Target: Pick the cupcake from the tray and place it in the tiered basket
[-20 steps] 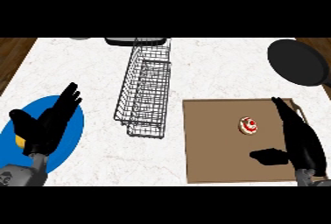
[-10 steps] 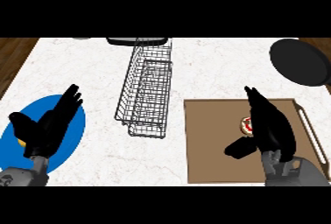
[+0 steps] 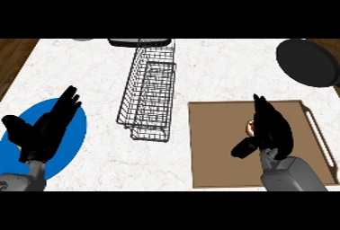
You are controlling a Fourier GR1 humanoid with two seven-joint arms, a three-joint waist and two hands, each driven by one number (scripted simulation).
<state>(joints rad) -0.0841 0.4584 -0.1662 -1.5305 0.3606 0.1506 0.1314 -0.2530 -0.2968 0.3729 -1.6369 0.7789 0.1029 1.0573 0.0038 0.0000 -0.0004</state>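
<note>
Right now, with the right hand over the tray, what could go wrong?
The right hand hides most of the cupcake, so its fingers may close off-center and tip it. The tiered basket sits to the left of the tray; a low carry might clip the basket's wire rim.

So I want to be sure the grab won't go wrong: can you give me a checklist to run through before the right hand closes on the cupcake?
1. Right hand over the cupcake: ok, it covers most of it; only a sliver shows at its left.
2. Fingers straight before closing: ok, nothing held yet.
3. Cupcake on the tray: ok.
4. Thumb and fingers on both sides of the cupcake: cannot tell, the hand hides it.
5. Tiered basket unobstructed: ok, nothing shows in it; it stands left of the tray.
6. Left hand out of the way: ok, resting open over the blue plate.
</note>
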